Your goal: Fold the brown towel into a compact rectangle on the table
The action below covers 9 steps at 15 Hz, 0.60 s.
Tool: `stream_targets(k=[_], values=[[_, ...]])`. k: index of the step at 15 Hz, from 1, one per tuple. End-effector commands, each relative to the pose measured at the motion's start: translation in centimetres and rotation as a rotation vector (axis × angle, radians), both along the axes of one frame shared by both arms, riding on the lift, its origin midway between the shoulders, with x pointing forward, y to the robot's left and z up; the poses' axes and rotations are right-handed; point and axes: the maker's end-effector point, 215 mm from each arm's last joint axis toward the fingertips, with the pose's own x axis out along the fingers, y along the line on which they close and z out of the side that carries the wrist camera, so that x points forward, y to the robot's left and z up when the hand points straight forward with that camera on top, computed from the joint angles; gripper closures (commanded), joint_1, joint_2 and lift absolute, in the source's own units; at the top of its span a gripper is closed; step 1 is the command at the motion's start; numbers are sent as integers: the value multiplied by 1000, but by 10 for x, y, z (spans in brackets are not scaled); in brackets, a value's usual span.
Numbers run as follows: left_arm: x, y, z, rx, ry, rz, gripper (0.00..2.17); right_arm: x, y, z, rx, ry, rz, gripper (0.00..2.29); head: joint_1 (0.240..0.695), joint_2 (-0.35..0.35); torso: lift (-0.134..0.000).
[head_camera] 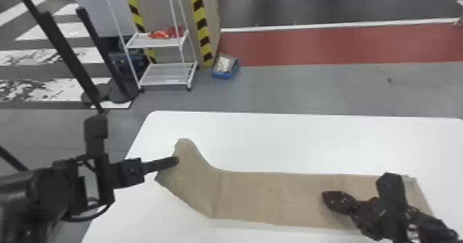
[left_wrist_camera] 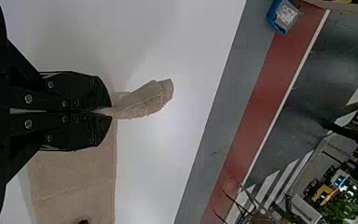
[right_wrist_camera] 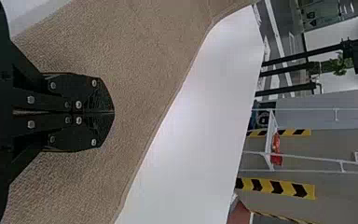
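A long, narrow brown towel of soft, textured cloth (head_camera: 251, 196) stretches left to right across the near part of a white, smooth-topped table with rounded corners (head_camera: 292, 142). Its long axis runs roughly along the table's far edge, the right end slanting slightly toward my camera. The left end rises off the surface, its tip bent up and away toward the far side.

At that raised end, my black, flat-fingered left gripper (head_camera: 176, 161) is closed on the cloth, a small fold poking out beyond the fingertips. Over the right-hand stretch, my matching black right gripper (right_wrist_camera: 113, 112) has its fingers together, with no cloth visible between them; whether it presses on the towel or hovers just above, I cannot tell.

I judge the step in hand to be a crosswise fold, the towel looking narrowed lengthwise into a strip. The next move calls for me to bring the lifted end over to the right, keep its long edges in line with the layer below, lay it flat and let go. The right gripper may need to steady the cloth or clear the landing spot. Another fold would likely follow for a compact rectangle.

Beyond the table, a white wire-shelved rack (head_camera: 168, 74) stands on the gray floor (head_camera: 310, 91).
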Motion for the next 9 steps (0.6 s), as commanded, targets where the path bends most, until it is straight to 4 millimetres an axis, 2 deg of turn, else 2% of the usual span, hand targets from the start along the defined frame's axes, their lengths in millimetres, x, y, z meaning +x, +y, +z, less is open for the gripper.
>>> stream_targets(k=[1,5,8,9], values=[[2,-5,3,-4,-7,-8,1497,1,23,-2,10,10,19,1484,695,174,0],[2,-7,7,-6,-15,-12,1497,10,50,-1,29,14,27,1487,695,204,0],[0,-8,9,-12,-8,-13,1497,20,53,0,28,18,29,1487,695,222,0],[0,-7,10,-10,-9,-12,1595,20,56,0,27,17,36,1487,695,222,0]])
